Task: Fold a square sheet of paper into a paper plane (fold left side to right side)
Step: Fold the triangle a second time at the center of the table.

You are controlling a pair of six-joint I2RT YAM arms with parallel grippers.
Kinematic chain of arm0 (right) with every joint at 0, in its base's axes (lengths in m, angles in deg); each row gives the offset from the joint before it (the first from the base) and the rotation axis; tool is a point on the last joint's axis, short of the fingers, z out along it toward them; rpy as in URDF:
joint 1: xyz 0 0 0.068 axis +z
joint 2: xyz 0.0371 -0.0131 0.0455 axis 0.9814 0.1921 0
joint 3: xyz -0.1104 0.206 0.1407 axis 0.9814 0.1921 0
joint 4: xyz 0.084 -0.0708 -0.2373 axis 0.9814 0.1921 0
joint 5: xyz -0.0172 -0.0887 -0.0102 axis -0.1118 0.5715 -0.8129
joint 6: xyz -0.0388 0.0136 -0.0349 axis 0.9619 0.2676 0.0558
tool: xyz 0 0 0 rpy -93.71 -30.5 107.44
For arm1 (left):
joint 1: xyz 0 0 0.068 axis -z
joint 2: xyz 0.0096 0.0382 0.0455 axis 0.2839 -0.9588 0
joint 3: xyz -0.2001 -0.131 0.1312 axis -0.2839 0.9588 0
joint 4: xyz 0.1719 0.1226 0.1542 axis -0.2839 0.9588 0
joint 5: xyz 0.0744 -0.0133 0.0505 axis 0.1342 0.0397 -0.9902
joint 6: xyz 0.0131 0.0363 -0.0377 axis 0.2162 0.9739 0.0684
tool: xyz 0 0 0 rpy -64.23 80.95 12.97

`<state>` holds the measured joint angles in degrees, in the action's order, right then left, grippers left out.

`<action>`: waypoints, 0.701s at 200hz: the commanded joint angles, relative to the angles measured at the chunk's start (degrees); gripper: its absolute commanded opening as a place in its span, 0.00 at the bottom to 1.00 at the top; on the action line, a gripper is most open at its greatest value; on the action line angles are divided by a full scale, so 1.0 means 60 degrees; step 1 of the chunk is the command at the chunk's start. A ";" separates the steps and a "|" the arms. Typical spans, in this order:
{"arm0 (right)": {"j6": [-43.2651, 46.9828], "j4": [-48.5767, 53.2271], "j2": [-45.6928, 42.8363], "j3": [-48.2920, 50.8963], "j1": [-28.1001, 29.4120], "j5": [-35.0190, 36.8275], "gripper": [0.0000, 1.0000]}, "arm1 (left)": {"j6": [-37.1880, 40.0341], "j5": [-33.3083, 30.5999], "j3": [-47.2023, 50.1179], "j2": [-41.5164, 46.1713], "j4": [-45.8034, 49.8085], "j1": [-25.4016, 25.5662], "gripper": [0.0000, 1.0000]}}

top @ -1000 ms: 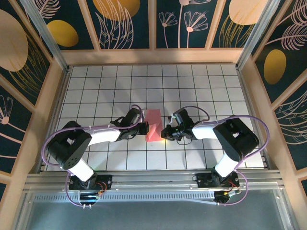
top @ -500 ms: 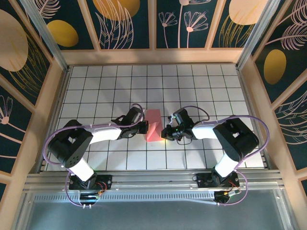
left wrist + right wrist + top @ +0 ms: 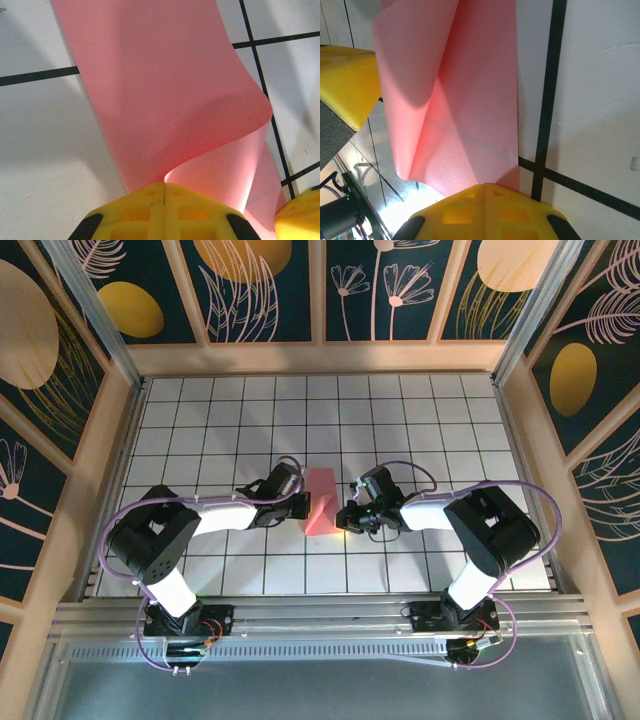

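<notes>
Clearly our left gripper (image 3: 164, 187) and right gripper (image 3: 485, 188) are clamped on the square sheet of paper (image 3: 165, 90); we judge it floppy, best pinched at its edges

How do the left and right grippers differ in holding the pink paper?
The left gripper pinches a lifted, curling edge of the square sheet of paper; the right gripper pinches an edge lying flat. The left reaches from the sheet's left, the right from its right. Both have shut jaws.
</notes>
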<state>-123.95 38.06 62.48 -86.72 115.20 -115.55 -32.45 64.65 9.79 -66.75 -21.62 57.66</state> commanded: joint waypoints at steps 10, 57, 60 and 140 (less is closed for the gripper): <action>0.0219 0.0827 0.0204 -0.0014 0.0085 0.0385 0.00 | 0.0203 -0.0187 -0.0235 -0.0166 0.0193 -0.0092 0.00; 0.0231 0.0842 0.0220 -0.0011 0.0092 0.0385 0.00 | 0.0234 -0.0274 -0.0288 -0.0214 0.0279 -0.0091 0.00; 0.0228 0.0835 0.0223 -0.0013 0.0092 0.0385 0.00 | 0.0230 -0.0281 -0.0283 -0.0225 0.0273 -0.0093 0.00; 0.0198 0.0760 0.0157 -0.0082 0.0093 0.0270 0.00 | 0.0319 -0.0240 -0.0378 -0.0651 0.0339 -0.0094 0.00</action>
<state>-123.95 38.23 62.48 -86.83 115.20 -115.55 -31.84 64.04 8.65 -69.11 -21.21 57.62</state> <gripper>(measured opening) 0.051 0.046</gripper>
